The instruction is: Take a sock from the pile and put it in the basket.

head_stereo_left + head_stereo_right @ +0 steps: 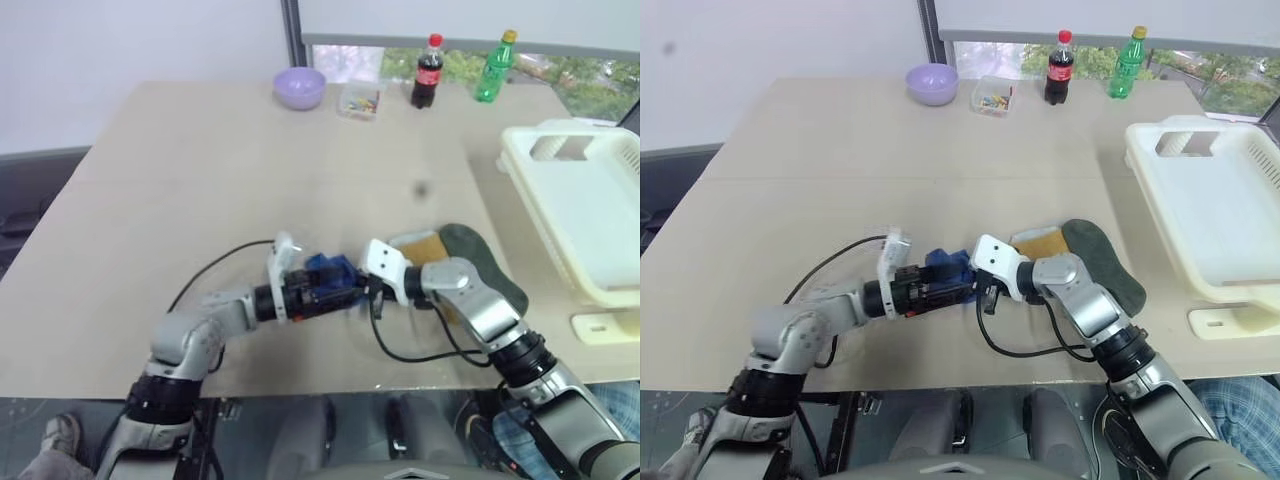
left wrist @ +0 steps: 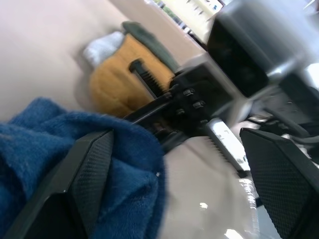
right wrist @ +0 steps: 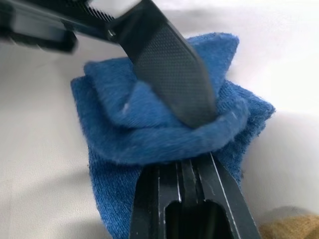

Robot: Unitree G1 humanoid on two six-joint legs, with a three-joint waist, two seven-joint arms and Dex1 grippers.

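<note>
Two tools meet over one sock [image 1: 330, 272] in my head views: the right tool [image 1: 372, 287], clenched on the royal-blue knit, holds it near the middle of the counter [image 1: 200, 170], just beside the pile [image 1: 450, 255] of mustard and dark green socks, while the left tool [image 1: 352, 290] faces it with jaws spread wide around the fabric. I read this as a handover or a regrasp, the right tool steadying the sock so the left can take a fuller bite. The basket [image 1: 590, 200] sits well apart at the counter's right edge, and I see nothing lying in it; the sock has not got there yet. From the left wrist, one finger [image 2: 87, 174] rests against the blue knit, the other stands clear, and the mustard sock [image 2: 119, 79] lies beyond. From the right wrist, the pinched fold of sock bunches above my shut fingers [image 3: 189, 199], with a left finger laid across it.
</note>
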